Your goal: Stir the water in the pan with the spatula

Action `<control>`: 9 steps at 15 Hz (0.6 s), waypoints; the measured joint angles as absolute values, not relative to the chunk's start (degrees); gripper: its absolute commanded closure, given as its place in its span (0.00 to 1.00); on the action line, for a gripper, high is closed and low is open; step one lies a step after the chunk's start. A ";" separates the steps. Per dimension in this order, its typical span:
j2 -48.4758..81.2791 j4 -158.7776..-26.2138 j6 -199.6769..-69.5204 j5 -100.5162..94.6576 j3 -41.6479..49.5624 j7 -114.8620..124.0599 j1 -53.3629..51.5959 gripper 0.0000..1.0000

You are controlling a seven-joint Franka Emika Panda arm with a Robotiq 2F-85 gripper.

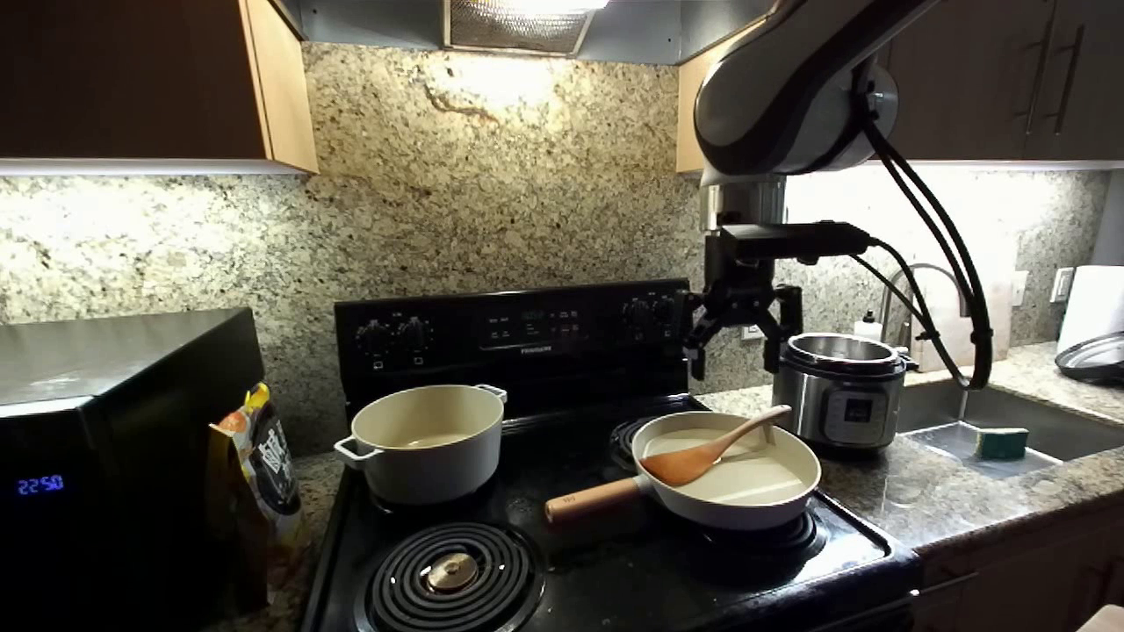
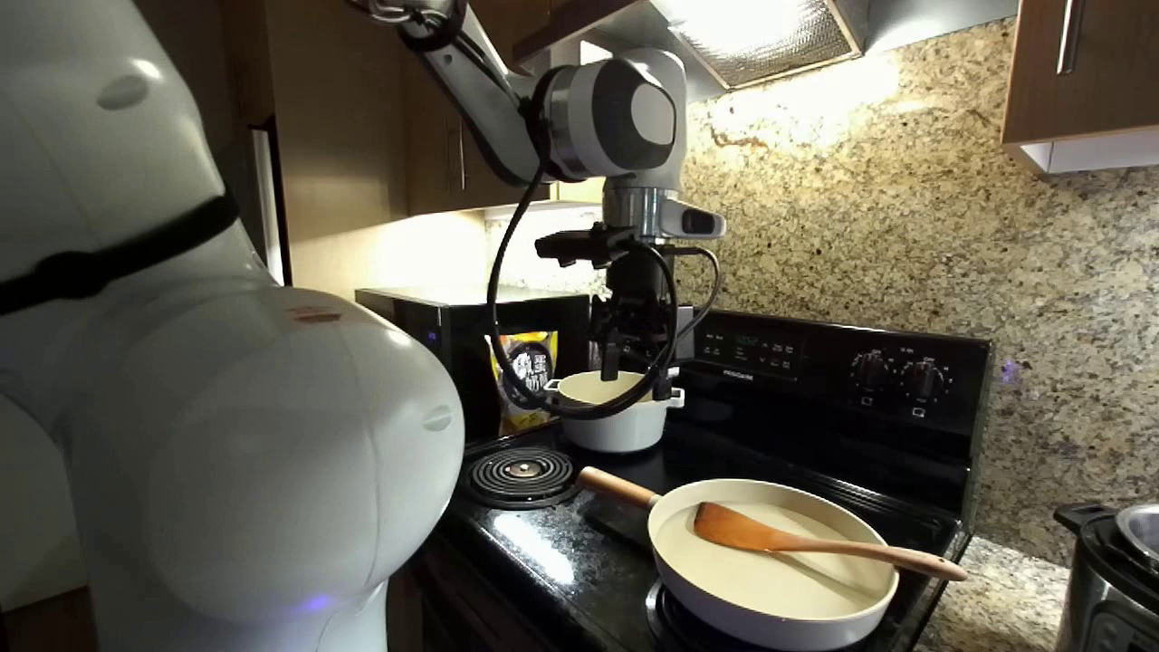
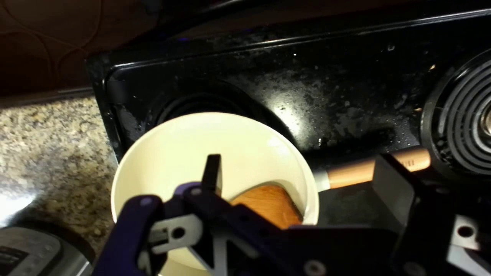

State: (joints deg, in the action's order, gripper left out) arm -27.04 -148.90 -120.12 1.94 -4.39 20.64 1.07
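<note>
gripper (image 1: 734,362) looks empty w/ jaws spread wide, so i'd pinch the spatula (image 2: 780,541) mid-handle w/o knocking the pan (image 1: 742,516).

In an exterior view, lower left of frame: blue digits (image 1: 40,484) read "22:50", on front of black appliance (image 1: 132,535). In both exterior views, near mid-frame: brand "FRIGIDAIRE", small pale letters, on stove control panel (image 1: 518,376). Panel display (image 2: 746,340): figures too blurred to read. Bag (image 1: 274,478), lower left: white characters, not legible. Wrist view, right of frame: mark on wooden pan handle (image 3: 351,173), unreadable.
</note>
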 measured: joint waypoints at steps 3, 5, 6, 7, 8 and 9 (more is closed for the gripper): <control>-24.90 -148.86 -120.16 -2.13 -6.36 29.37 4.22 0.00; -23.20 -148.66 -120.02 -4.74 -7.15 34.52 5.93 0.00; -22.28 -148.46 -119.89 -5.58 -7.17 36.41 6.49 0.00; -21.35 -148.21 -119.83 -6.06 -7.03 37.63 6.95 0.00; -20.40 -147.84 -119.78 -6.28 -6.78 38.35 7.37 0.00; -19.48 -147.41 -119.78 -6.33 -6.30 38.72 7.62 0.00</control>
